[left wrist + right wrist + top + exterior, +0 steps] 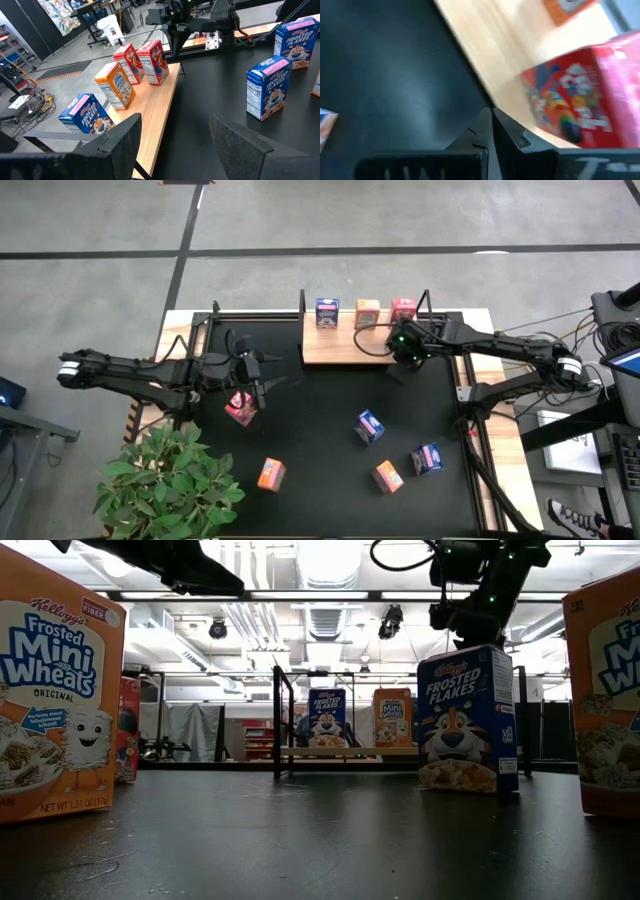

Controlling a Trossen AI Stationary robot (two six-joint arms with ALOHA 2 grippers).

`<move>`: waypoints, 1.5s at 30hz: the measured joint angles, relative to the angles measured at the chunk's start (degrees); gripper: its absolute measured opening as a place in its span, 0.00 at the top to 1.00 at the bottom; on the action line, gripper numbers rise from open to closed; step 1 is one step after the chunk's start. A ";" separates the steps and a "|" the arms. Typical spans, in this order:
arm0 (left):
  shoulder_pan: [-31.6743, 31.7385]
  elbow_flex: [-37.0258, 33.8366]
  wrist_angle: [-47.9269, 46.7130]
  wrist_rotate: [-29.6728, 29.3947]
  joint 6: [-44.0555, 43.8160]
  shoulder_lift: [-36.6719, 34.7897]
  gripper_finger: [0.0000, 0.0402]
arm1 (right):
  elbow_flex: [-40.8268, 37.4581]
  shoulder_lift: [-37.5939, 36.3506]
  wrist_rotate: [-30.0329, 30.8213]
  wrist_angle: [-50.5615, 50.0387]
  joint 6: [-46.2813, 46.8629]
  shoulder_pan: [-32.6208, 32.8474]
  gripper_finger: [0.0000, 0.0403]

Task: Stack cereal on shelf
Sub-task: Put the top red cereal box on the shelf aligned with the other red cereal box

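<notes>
Your next box is the red-pink box [240,407] on the mat, at the left gripper [258,380], touching or just under its open, empty fingers; which, you can't tell. The shelf [345,345], far-centre, lies to its right, carrying four boxes. The right gripper [408,352], clenched empty, hovers at the shelf's right end.

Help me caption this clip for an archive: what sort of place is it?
Probably a robotics lab or workshop: bare grey concrete floor with taped lines, exposed ceiling ducts and strip lights, and small printed cardboard cereal boxes on a light wooden shelf board.
</notes>
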 joint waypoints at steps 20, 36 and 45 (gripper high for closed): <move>0.00 0.00 -0.95 0.00 0.02 0.00 0.45 | -7.20 4.85 13.56 11.86 -4.15 -0.04 0.98; 0.00 0.00 -1.37 0.00 0.22 0.00 0.45 | -7.37 5.94 19.70 11.73 -8.44 -2.10 0.98; 0.00 0.00 -1.40 0.00 0.23 0.00 0.45 | -7.93 5.86 17.77 8.27 -8.62 -2.08 0.98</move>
